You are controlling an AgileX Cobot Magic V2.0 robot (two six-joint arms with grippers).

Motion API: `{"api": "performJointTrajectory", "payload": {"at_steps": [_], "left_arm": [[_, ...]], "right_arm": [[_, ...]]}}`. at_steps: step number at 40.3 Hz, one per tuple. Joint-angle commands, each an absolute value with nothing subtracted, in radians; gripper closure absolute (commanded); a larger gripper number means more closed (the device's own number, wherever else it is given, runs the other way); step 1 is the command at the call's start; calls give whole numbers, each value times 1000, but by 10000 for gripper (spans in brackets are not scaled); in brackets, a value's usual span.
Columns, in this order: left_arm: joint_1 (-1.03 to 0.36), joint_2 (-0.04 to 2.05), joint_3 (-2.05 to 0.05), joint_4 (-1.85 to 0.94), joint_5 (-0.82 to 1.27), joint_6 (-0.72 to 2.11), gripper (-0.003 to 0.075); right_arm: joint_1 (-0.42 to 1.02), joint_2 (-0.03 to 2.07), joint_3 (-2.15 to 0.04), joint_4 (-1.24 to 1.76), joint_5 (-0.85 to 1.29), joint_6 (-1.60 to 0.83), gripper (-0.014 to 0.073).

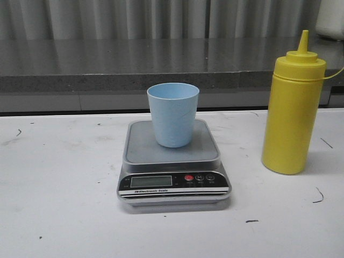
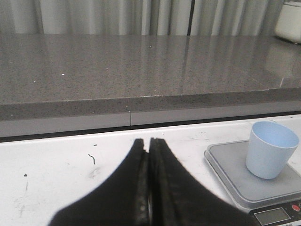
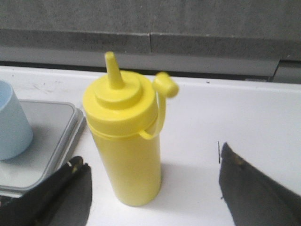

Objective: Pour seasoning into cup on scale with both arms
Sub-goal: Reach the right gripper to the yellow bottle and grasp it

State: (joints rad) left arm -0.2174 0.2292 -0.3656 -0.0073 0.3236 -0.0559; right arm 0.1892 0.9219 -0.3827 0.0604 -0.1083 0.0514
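Observation:
The pale blue cup [image 1: 173,114] stands upright on the silver scale [image 1: 173,161] at the table's middle. The yellow seasoning bottle [image 1: 293,107] stands upright to the right of the scale, its nozzle uncapped and the tethered cap hanging at its side. Neither arm shows in the front view. In the left wrist view my left gripper [image 2: 147,143] is shut and empty above the white table, to the left of the scale [image 2: 235,174] and cup [image 2: 272,149]. In the right wrist view my right gripper [image 3: 149,162] is open, its fingers on either side of the bottle [image 3: 126,141], apart from it.
A grey stone counter [image 1: 134,62] runs along the back of the white table [image 1: 64,193], with curtains behind. A white object [image 1: 330,19] stands at the far right on the counter. Small dark marks dot the tabletop.

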Motion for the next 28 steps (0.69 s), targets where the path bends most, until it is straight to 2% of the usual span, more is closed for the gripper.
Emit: {"api": "performJointTrajectory", "payload": {"at_steps": [1,10,28], "left_arm": [[-216,237,-392,-16,238,-69,740],[-216,237,-392,-16,238,-69,740],[-216,237,-392,-16,238,-69,740]], "right_arm": [[203,992,-333,75,-335,51,15],[206,1206,-216,82,-652,78,15],[206,1543,-216,-26,-1036,178,15]]}}
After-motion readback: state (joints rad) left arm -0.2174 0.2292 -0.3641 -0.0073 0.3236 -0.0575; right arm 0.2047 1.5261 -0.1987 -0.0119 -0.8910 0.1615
